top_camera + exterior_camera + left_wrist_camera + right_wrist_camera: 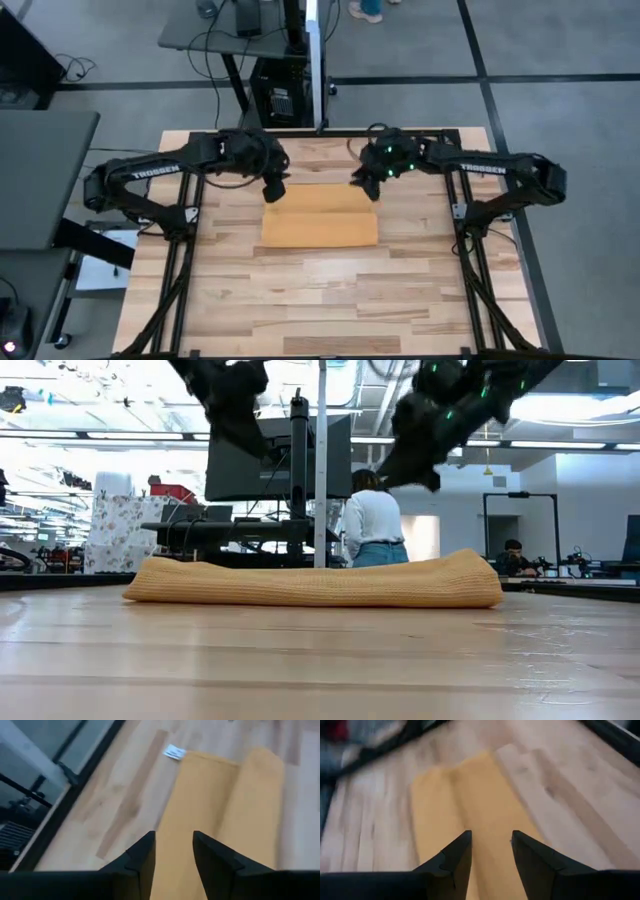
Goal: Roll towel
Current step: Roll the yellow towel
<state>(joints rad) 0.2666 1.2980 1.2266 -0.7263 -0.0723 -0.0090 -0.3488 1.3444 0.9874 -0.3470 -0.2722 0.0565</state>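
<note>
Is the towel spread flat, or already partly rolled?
Partly rolled: the towel shows a raised roll along one edge, the rest flat on the table.

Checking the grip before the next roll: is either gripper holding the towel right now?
No: in the low view both grippers hang in the air above the towel, touching nothing.

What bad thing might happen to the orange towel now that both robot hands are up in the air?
1. The mustard-orange cloth towel is only partly rolled; with the left gripper and right gripper both open above it, the fold may loosen.
2. Uneven regrasping might skew the roll on the wooden table.
</note>
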